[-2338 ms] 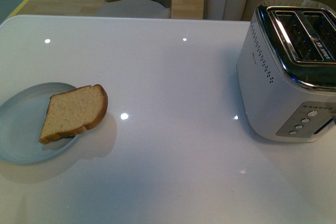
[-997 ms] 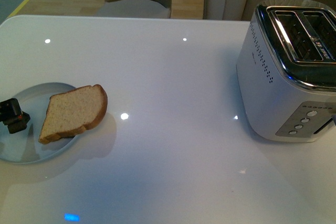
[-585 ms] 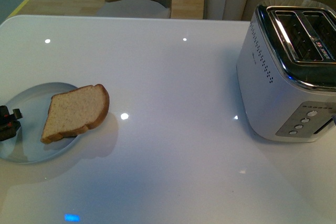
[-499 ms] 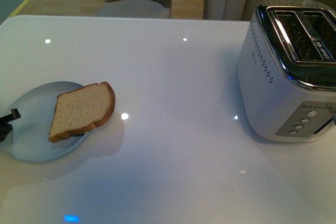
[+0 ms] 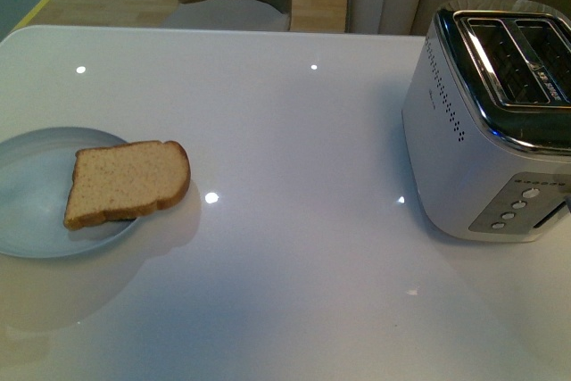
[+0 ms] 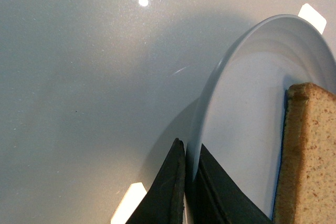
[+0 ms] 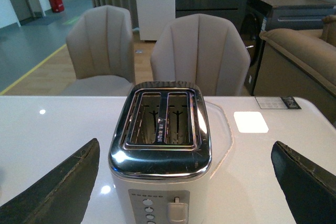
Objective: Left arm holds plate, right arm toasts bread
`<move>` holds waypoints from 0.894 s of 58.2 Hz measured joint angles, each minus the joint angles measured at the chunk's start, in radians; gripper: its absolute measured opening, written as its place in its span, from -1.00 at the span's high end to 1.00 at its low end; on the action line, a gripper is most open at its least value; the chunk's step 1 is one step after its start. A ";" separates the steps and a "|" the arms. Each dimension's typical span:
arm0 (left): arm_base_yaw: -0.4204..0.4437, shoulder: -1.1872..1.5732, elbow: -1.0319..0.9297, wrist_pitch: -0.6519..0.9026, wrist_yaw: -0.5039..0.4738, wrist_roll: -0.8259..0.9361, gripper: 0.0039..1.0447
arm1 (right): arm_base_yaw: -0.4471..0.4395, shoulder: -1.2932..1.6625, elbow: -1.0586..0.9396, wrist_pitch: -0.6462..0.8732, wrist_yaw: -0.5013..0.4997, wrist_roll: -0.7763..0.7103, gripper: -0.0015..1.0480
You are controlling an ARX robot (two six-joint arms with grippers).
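The pale blue-white plate (image 5: 36, 186) is at the table's left edge, with the brown bread slice (image 5: 127, 183) lying on its right side and overhanging the rim. My left gripper (image 6: 188, 182) is shut on the plate's rim (image 6: 220, 77), one black finger on each side. The bread (image 6: 310, 156) lies just beyond the fingers. The left gripper is out of the front view. My right gripper (image 7: 185, 146) is open, its fingers (image 7: 58, 192) wide apart in front of the white and chrome toaster (image 7: 160, 153), which has two empty slots.
The toaster (image 5: 486, 131) stands at the right side of the glossy white table (image 5: 294, 247), lever and buttons facing the near edge. Two grey chairs (image 7: 199, 51) stand beyond the table's far edge.
My left gripper came in from the left and shut on the plate's rim. The plate now sits a little higher and further left, the bread has turned, and the gripper has left the front view.
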 joint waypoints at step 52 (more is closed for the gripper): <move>-0.401 -0.742 -0.006 -0.506 -0.051 -0.293 0.95 | 0.000 0.000 0.000 0.000 0.000 0.000 -0.83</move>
